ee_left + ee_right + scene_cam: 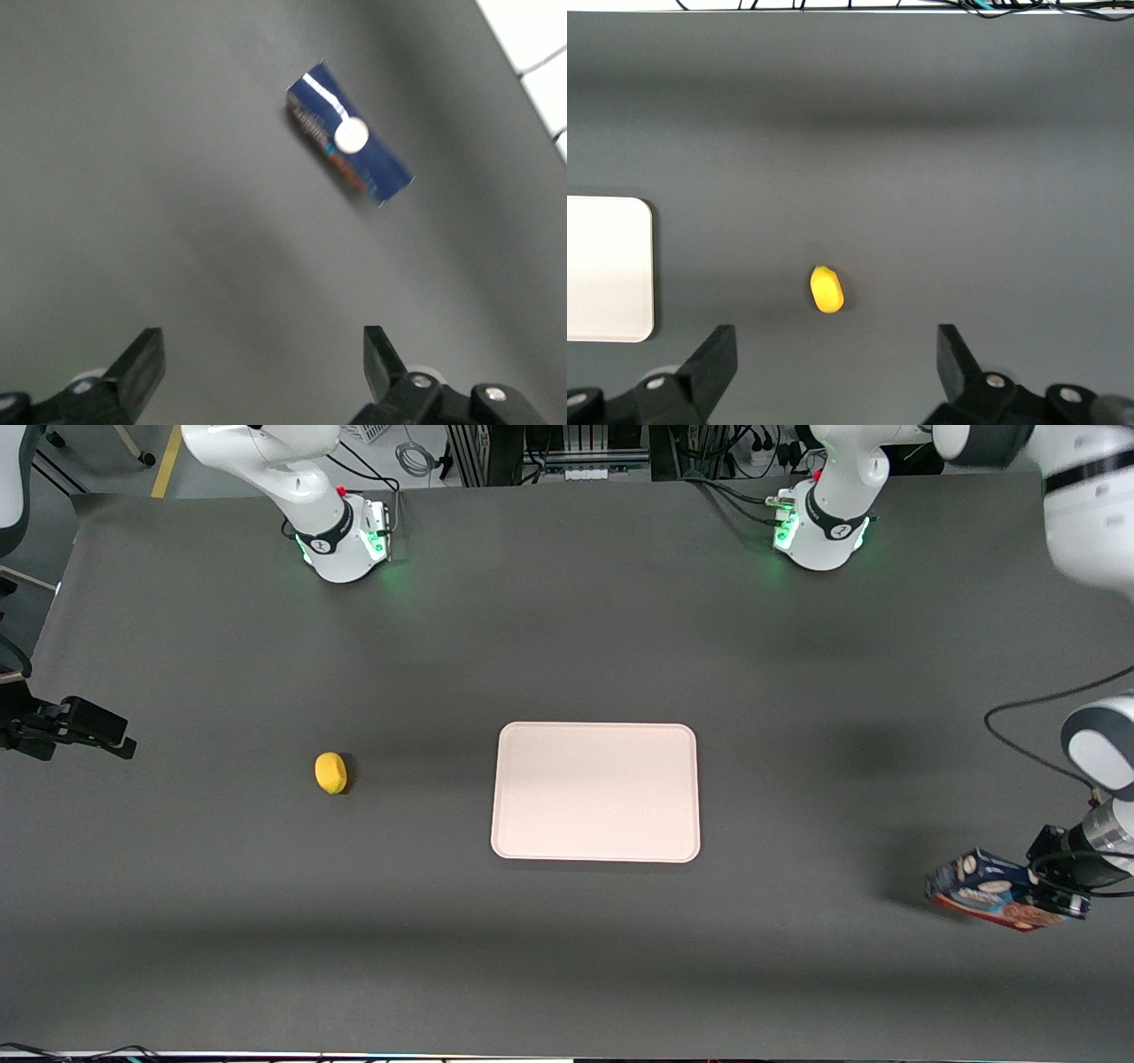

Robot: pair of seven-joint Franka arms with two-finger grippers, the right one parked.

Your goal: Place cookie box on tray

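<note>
Dark grey table (567,646) carrying three objects. The cookie box (997,890), a long navy carton with a round white logo and a reddish-brown printed face, lies flat near the table edge closest to the front camera, at the working arm's end, its long axis skewed to that edge. The tray (595,850), pale pink with rounded corners and a low rim, sits near the middle of the table, well apart from the box and with nothing on it. A small yellow lump (330,772) rests toward the parked arm's end, apart from the tray and at about the same depth.

The left arm's tool (264,363) hangs over the working arm's end of the table, above the box in the front view. In the left wrist view its two black fingers (142,363) stand wide apart with only bare table between them; the box (351,133) lies clear of them, untouched.
</note>
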